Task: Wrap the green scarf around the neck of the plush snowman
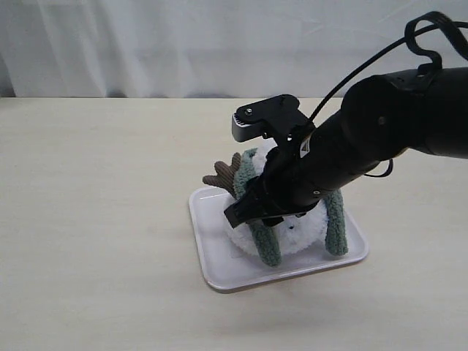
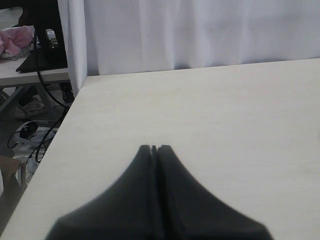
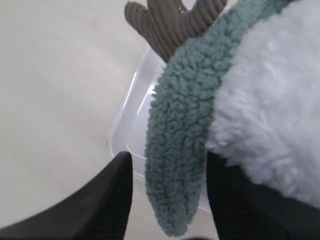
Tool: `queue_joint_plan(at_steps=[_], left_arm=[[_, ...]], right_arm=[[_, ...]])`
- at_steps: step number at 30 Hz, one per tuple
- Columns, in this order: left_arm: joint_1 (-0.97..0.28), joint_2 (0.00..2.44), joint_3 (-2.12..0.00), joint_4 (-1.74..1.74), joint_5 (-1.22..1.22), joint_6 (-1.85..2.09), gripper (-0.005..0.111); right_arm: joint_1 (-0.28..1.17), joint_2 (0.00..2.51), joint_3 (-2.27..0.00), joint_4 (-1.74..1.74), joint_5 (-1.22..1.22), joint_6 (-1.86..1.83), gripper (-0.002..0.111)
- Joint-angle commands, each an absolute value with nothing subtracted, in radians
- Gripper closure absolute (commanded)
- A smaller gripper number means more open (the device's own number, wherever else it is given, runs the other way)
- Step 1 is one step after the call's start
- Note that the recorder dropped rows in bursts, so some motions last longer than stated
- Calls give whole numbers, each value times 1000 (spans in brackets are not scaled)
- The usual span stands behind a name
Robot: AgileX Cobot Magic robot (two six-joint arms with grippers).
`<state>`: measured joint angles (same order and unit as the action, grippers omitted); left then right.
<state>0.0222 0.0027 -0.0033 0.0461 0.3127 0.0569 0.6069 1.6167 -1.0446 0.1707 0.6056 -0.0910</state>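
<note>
Exterior view shows the snowman [image 1: 306,232] upright on a white tray [image 1: 219,267], its twig arm [image 1: 223,174] sticking out toward that view's left. The scarf [image 1: 265,241] loops over its neck, and both ends hang straight down the front, tips near the tray floor. The right gripper [image 3: 169,160] has its jaws apart on either side of one hanging end, not pinching it. The left gripper [image 2: 154,148] is closed and empty above bare table [image 2: 225,115].
</note>
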Motion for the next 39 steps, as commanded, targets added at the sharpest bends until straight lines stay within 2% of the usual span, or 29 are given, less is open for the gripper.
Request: queue_joint_plan(at_steps=[1,10,13,16,28,39], left_arm=[[24,0,0,42,304,58,107],[24,0,0,42,304,58,107],[24,0,0,42,304,58,107],[24,0,0,42,304,58,107],[24,0,0,42,304,58,107],[24,0,0,42,304,58,107]], right_arm=[[607,1645,-1040,179,591,-113,63],[607,1707,-1040,200,559,-128,66],[607,1707,-1040,190,558,-128,82],[607,1707,-1040,190,574,-168,105],[607,1707,-1052,122,761,-196,104],[607,1707,-1212,27,990,-161,104]])
